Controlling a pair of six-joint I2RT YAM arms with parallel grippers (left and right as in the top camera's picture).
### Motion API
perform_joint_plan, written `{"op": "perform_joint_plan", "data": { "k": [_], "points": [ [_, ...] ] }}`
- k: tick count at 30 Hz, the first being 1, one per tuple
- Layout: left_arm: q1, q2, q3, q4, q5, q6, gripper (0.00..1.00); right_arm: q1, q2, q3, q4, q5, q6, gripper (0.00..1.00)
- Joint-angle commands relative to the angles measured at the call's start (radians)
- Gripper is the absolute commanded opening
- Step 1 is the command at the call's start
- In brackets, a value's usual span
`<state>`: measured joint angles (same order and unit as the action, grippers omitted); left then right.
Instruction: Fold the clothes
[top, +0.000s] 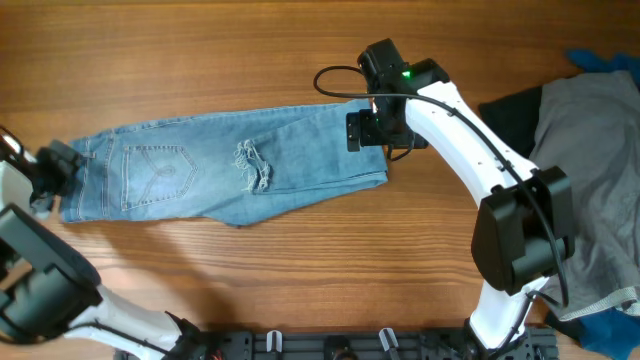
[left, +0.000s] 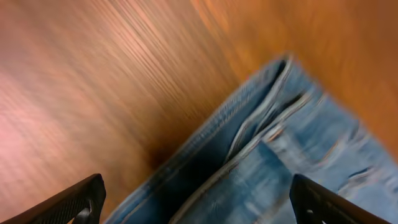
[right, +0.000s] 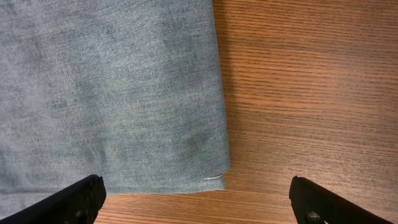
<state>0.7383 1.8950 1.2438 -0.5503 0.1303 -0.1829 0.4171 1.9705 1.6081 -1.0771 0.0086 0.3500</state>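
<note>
One jeans pair (top: 200, 170), one grey garment (top: 590, 150)

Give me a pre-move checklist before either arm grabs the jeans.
1. Left gripper open and empty: ok.
2. Right gripper open and empty: ok.
3. Left gripper over the waistband end of the jeans: ok.
4. Right gripper over the jeans' opposite end, at its corner: ok.
5. Jeans lying flat on the table: ok.
6. Waistband layers lined up: cannot tell, view blurred.
7. Grey garment apart from the jeans: ok.
</note>
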Motion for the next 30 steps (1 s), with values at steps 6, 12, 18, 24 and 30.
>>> {"op": "perform_joint_plan", "data": {
  "k": [6,12,18,24,30],
  "points": [
    [0.006,0.144,0.000,-0.034,0.195,0.210,0.96,0.000,-0.011,0.014,0.003,0.022,-0.010,1.00],
    [0.006,0.179,0.000,-0.040,0.195,0.209,0.17,-0.006,-0.011,0.014,0.011,0.053,-0.014,1.00],
    [0.006,0.173,0.005,-0.021,0.193,0.205,0.04,-0.045,-0.011,0.014,0.011,0.090,-0.022,1.00],
    [0.006,0.146,0.125,-0.106,0.072,0.194,0.04,-0.150,-0.011,0.014,0.011,0.090,-0.067,1.00],
    [0.006,0.128,0.390,-0.269,-0.068,0.106,0.04,-0.253,-0.011,0.014,0.008,0.089,-0.091,1.00]
  ]
}}
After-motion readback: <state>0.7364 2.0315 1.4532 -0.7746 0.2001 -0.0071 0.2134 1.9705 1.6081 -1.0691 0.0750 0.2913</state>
